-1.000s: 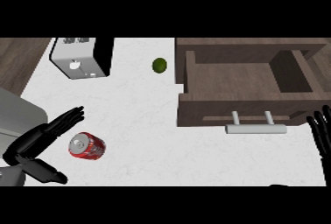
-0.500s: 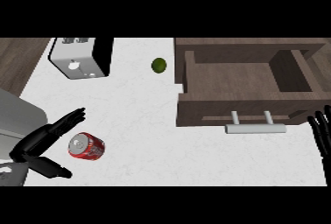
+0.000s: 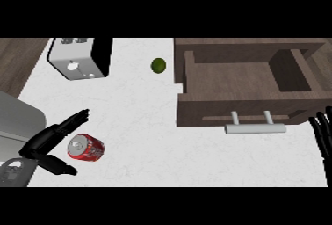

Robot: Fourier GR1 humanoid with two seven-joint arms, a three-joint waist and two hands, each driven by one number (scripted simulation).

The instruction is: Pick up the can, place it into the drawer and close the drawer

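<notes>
White counter, can [image 3: 87,147] standing lower left. Left hand [image 3: 47,143] spread beside it, thumb below; it should wrap both sides before lifting toward the open drawer [image 3: 246,85]. Right hand [image 3: 322,134] rests open.

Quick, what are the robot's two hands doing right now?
Left hand: open beside the red can, not holding it.
Right hand: open, resting, empty.

White counter [image 3: 142,132]: red can [image 3: 87,147] upright, toaster [image 3: 80,56], green fruit [image 3: 159,65]
</notes>
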